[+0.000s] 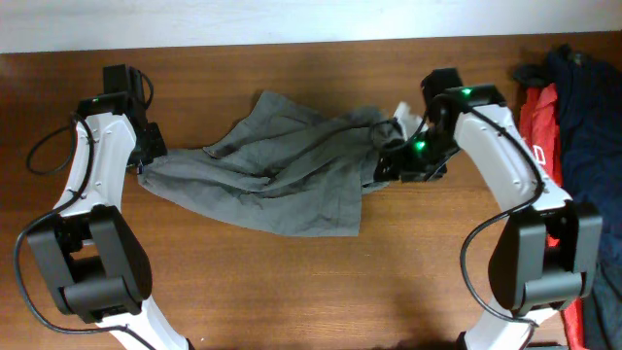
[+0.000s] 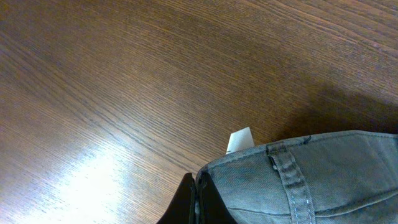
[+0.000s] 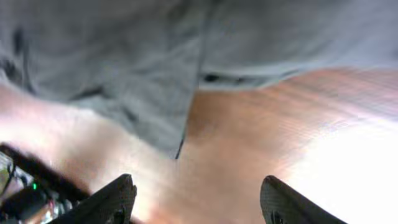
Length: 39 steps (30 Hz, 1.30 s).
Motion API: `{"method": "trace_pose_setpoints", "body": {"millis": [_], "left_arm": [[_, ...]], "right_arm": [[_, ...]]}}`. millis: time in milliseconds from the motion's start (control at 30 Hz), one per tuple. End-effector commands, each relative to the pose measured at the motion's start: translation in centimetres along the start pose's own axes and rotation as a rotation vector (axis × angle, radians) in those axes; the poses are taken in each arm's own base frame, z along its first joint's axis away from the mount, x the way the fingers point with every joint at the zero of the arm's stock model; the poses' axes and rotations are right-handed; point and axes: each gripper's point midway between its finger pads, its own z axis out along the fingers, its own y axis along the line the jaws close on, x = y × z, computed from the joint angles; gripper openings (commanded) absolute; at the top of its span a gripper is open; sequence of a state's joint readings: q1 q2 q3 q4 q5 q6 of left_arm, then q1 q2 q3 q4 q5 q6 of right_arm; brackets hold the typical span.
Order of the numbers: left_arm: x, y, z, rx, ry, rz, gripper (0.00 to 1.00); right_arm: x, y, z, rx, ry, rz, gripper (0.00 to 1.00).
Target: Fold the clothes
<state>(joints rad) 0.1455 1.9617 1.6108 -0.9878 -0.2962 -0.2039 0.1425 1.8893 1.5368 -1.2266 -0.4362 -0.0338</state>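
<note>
Shorts point(image 1: 282, 170): grey-olive, crumpled, lying across the middle of the tabletop point(image 1: 292, 292), nearer the far edge. Much creased, one flap spread toward the near side.

Left gripper point(image 1: 146, 160): at the left end of the shorts. In the left wrist view its jaws are pressed together on the cloth at the waistband point(image 2: 323, 142), beside a belt loop point(image 2: 291, 177). A small white tag point(image 2: 240, 140) sticks out just past the waistband edge, above bare wood.

Right gripper point(image 1: 389, 160): at the right end of the shorts, raised well above the table. In the right wrist view its jaws stand wide apart with only bare tabletop between them, nothing held. The grey cloth point(image 3: 143, 68) lies just ahead of the fingertips point(image 3: 121, 193). This view is blurred, so whether cloth touches either fingertip is unclear.

Right edge of tabletop: a red garment point(image 1: 537, 122) with navy garments point(image 1: 588, 117) heaped beside it, apart from the shorts.
</note>
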Motion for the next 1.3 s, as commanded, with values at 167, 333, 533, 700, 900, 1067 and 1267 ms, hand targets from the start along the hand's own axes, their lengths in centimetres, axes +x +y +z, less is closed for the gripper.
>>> {"method": "trace_pose_setpoints", "body": {"millis": [167,333,533,700,900,1067,1267], "left_arm": [[-0.4,0.4,-0.4,-0.011,-0.015,-0.017,0.0],[-0.4,0.4,-0.4,-0.011,-0.015,-0.017,0.0],[-0.3,0.1,-0.4,0.007,-0.012,-0.017,0.0],[-0.3,0.1,-0.4,0.007,-0.011,-0.017,0.0],[-0.3,0.1,-0.4,0.007,-0.012,-0.017,0.0],[-0.4,0.1,-0.7,0.009,-0.019,-0.02,0.0],[-1.4,0.9,-4.0,0.026,-0.103,-0.045,0.0]], "right_arm": [[3.7,1.8,4.9,0.034,0.113,-0.104,0.7],[4.7,1.6,7.9,0.05,0.119,-0.153,0.7],[4.1,1.9,9.6,0.032,0.067,-0.197,0.68],[3.6,2.2,9.7,0.023,0.045,-0.211,0.56],[3.8,4.6,10.5,-0.03,0.044,-0.375,0.04],[4.5,4.8,9.7,-0.008,0.065,-0.38,0.04],[1.9,6.0,2.7,0.065,-0.145,-0.338,0.04]]}}
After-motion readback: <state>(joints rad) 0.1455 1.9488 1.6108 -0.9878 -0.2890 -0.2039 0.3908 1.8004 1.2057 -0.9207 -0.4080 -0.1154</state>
